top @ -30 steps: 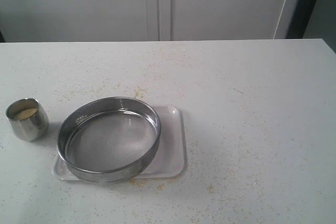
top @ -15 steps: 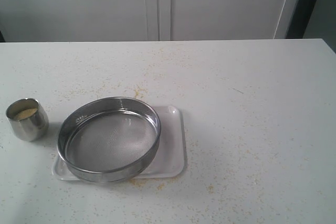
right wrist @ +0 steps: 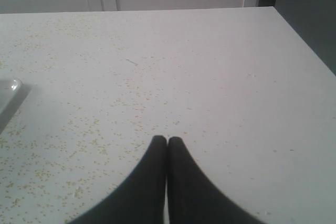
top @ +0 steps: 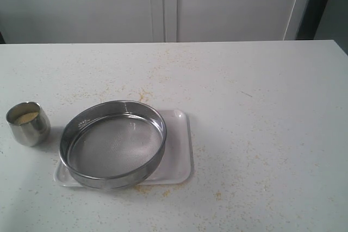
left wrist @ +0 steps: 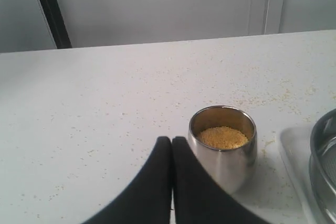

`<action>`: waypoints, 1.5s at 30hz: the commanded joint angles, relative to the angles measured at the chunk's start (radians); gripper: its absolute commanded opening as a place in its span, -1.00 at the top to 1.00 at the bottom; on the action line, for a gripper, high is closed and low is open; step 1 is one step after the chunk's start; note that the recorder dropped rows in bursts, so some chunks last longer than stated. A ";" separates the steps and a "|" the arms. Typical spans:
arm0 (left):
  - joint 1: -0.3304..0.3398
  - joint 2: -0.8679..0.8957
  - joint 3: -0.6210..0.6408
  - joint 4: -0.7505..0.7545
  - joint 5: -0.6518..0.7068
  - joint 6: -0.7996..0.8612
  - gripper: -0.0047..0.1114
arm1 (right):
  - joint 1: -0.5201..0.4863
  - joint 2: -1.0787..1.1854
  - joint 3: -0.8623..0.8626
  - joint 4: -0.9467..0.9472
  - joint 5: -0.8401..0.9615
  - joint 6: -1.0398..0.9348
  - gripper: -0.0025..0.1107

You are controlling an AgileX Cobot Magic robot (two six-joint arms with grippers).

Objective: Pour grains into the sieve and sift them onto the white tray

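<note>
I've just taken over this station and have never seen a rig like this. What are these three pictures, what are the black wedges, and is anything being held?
This is a two-armed robot working at a white table. The wide picture comes from a camera off the arms, and no arm shows in it. The other two come from a camera on each wrist, looking out along its gripper. The black wedges are the gripper fingers. The left gripper and the right gripper are both shut and hold nothing. On the table, the sieve sits on the white tray, with nothing visibly poured into it. Left of it in the wide picture stands a small steel cup holding the grains, close by the left gripper. Loose grains speckle the table.
</note>
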 commanded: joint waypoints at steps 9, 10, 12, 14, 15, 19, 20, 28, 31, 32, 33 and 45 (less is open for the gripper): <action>0.002 0.416 -0.012 0.092 -0.278 -0.104 0.92 | -0.009 -0.005 0.005 -0.001 -0.016 0.003 0.96; 0.002 0.460 -0.027 0.094 -0.278 -0.106 0.92 | -0.009 -0.005 0.005 -0.001 -0.016 0.003 0.96; 0.002 0.522 -0.059 0.140 -0.278 -0.129 0.92 | -0.009 -0.005 0.005 -0.001 -0.016 0.003 0.96; 0.002 0.585 -0.100 0.283 -0.313 -0.132 0.92 | -0.009 -0.005 0.005 -0.001 -0.016 0.003 0.96; 0.002 0.612 -0.115 0.328 -0.332 -0.132 0.92 | -0.009 -0.005 0.005 -0.001 -0.016 0.003 0.96; 0.002 0.639 -0.130 0.331 -0.335 -0.132 0.82 | -0.009 -0.005 0.005 -0.001 -0.016 0.003 0.96; 0.002 0.639 -0.130 0.331 -0.341 -0.132 0.67 | -0.009 -0.005 0.005 -0.001 -0.016 0.003 0.96; 0.002 0.639 -0.139 0.307 -0.347 -0.203 -0.89 | -0.009 -0.005 0.005 -0.001 -0.016 0.003 0.96; 0.002 0.639 -0.139 0.299 -0.347 -0.205 -0.89 | -0.009 -0.005 0.005 -0.001 -0.016 0.003 0.96; 0.002 0.639 -0.139 0.299 -0.354 -0.205 -0.89 | -0.009 -0.005 0.005 -0.001 -0.016 0.003 0.96; 0.002 0.639 -0.139 0.299 -0.356 -0.205 -0.89 | -0.009 -0.005 0.005 -0.001 -0.016 0.003 0.96; 0.002 0.639 -0.139 0.234 -0.316 -0.158 -0.89 | -0.009 -0.005 0.005 -0.001 -0.016 0.003 0.96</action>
